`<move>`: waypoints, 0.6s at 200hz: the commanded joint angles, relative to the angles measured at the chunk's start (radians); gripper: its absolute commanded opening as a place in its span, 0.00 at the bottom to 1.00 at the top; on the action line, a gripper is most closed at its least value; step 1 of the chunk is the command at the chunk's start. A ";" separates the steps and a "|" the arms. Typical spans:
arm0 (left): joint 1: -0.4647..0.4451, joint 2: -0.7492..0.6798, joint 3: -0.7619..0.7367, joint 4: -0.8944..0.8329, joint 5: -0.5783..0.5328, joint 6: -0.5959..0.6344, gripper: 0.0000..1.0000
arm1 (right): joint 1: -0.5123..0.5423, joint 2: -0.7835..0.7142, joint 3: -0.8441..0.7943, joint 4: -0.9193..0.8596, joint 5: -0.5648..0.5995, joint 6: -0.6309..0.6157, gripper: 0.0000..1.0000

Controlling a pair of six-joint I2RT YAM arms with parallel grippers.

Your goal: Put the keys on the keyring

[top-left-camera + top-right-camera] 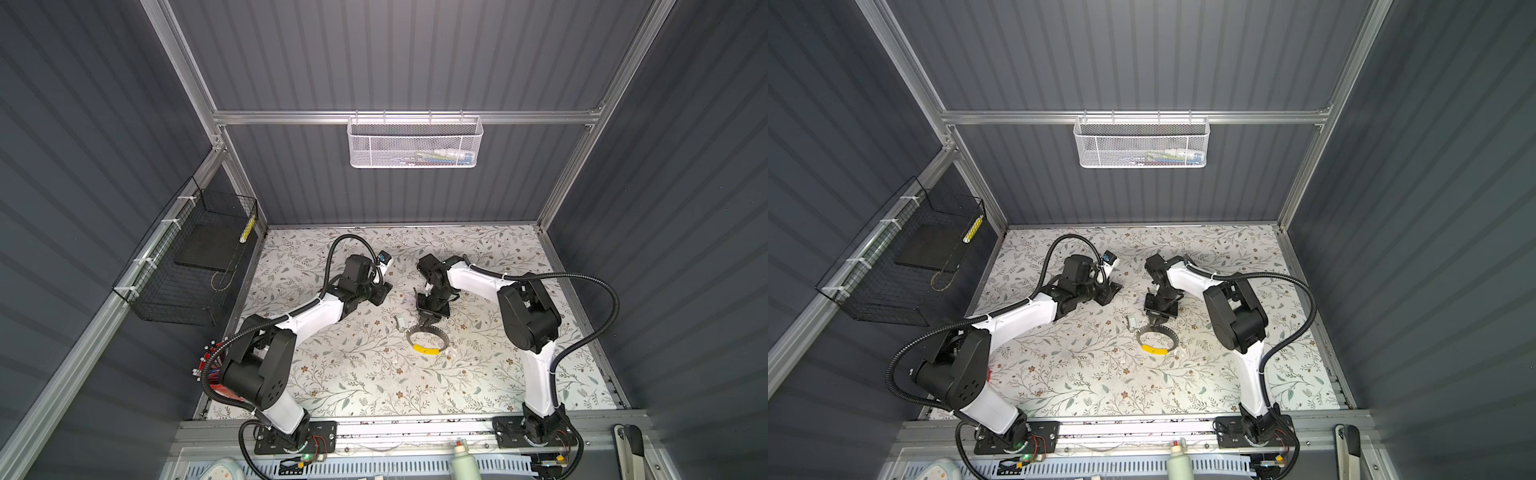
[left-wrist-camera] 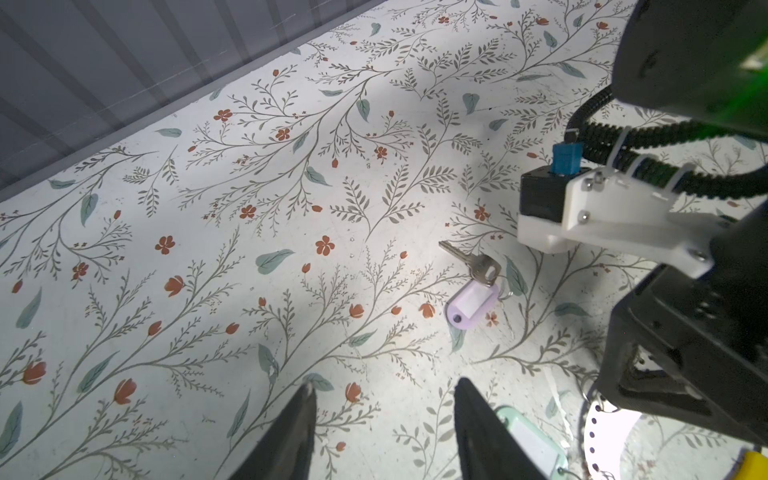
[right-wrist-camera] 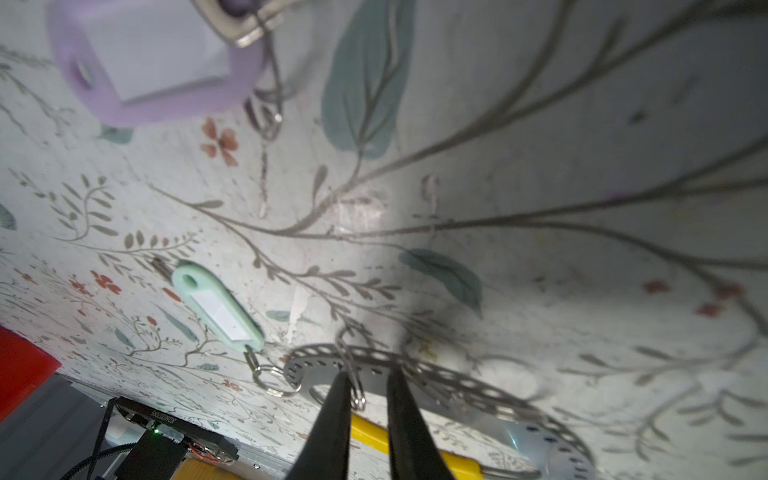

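The keyring (image 1: 426, 341) is a perforated grey band with a yellow segment, lying mid-table; it shows too in the other top view (image 1: 1155, 341). My right gripper (image 3: 365, 376) points down at the band's (image 3: 419, 376) far rim. Its fingers stand narrowly apart, with a small wire ring (image 3: 353, 374) and the band's wall between them. A mint tag (image 3: 216, 309) with a split ring lies beside the band. One of the keys (image 2: 478, 266), silvery, lies with a lilac tag (image 2: 471, 305). My left gripper (image 2: 384, 388) hovers open and empty, left of the tags.
A white mesh basket (image 1: 415, 143) hangs on the back wall and a black wire basket (image 1: 195, 266) on the left wall. A red container (image 1: 214, 376) sits behind the left arm's base. A pale bottle (image 1: 461, 461) stands at the front edge.
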 commanded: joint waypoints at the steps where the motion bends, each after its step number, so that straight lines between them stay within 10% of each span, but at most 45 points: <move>1: 0.008 -0.017 -0.014 0.013 0.006 -0.002 0.54 | -0.004 0.010 0.019 -0.032 0.012 -0.008 0.21; 120: 0.011 -0.015 -0.017 0.014 0.012 -0.002 0.54 | -0.004 0.024 0.038 -0.046 0.009 -0.018 0.11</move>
